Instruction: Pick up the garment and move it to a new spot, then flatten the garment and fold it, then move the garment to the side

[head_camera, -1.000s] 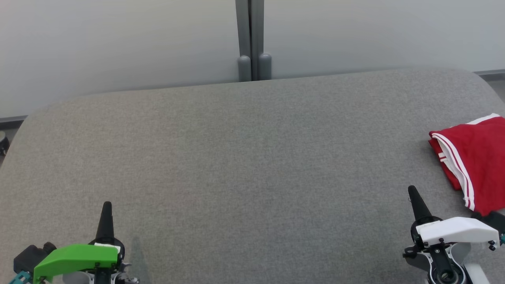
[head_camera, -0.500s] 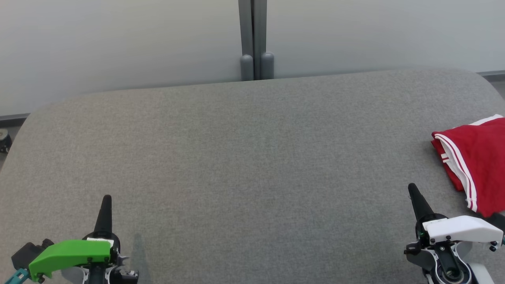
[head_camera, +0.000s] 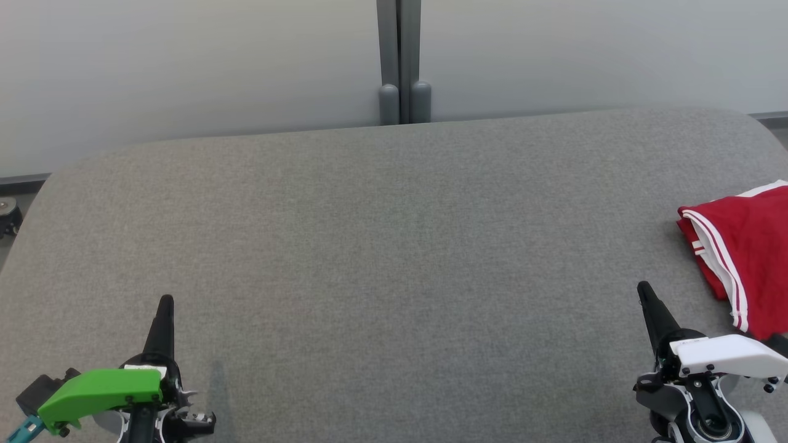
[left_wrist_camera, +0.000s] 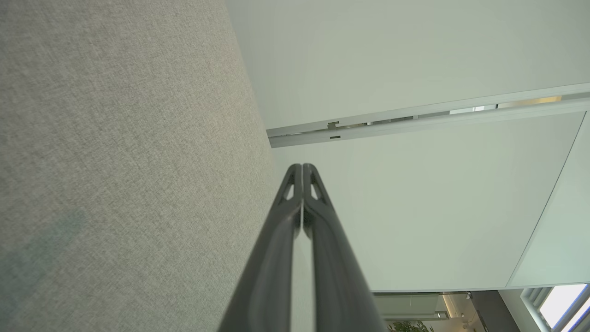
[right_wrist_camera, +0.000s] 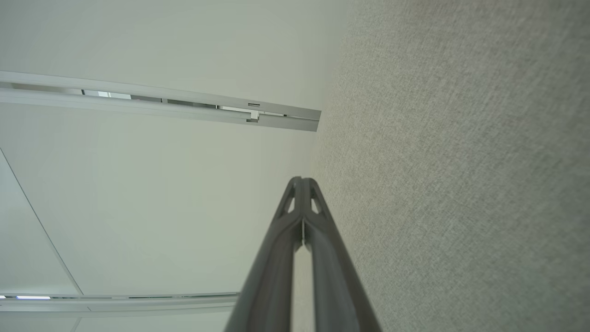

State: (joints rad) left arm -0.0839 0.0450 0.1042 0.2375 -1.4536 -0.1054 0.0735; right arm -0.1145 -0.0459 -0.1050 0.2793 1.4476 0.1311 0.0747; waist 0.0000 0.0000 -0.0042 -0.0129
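Pointing across grey table, both jaws closed, red cloth pile right.

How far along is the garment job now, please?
Done: a red cloth with striped hems lies layered at the table's right edge; whether it is the garment, I cannot tell. In hand: nothing; left gripper and right gripper are shut, empty. Left: if not, every step.

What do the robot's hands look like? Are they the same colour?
Not quite. Both have long, dark, pointed fingers with triangle holes near the tips. The left gripper wears a bright green plastic cover; the right gripper wears a white plastic cover with small dark screws.
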